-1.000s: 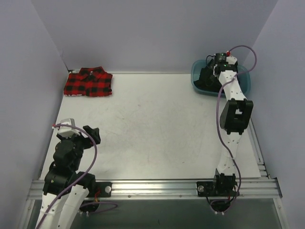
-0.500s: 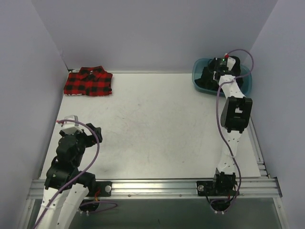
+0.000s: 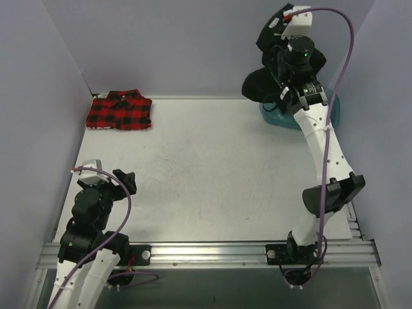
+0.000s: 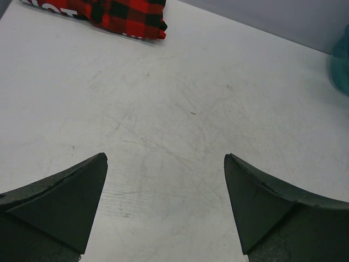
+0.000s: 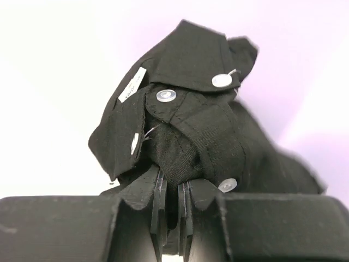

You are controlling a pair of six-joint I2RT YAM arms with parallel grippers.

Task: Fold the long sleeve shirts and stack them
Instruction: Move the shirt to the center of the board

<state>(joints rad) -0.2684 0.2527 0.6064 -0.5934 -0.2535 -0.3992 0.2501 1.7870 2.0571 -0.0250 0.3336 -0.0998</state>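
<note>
The black long sleeve shirt (image 3: 256,85) with small white buttons hangs bunched in the air above the back right corner. My right gripper (image 3: 273,40) is shut on it, raised high. In the right wrist view the cloth (image 5: 191,109) is pinched between the jaws of the right gripper (image 5: 173,188). The red-and-black plaid shirt (image 3: 120,111) lies folded at the table's back left, and its edge (image 4: 125,13) shows in the left wrist view. My left gripper (image 3: 127,181) hovers open over the front left of the table, and the left gripper (image 4: 165,158) has nothing between its fingers.
A teal plastic tub (image 3: 331,106) stands at the back right, partly hidden behind the right arm; its edge (image 4: 342,65) shows in the left wrist view. Purple walls close in the white table (image 3: 206,167) on three sides. A metal rail runs along the front.
My right gripper shut on the black shirt in the tub and rose high with it. The left arm barely shifted.
</note>
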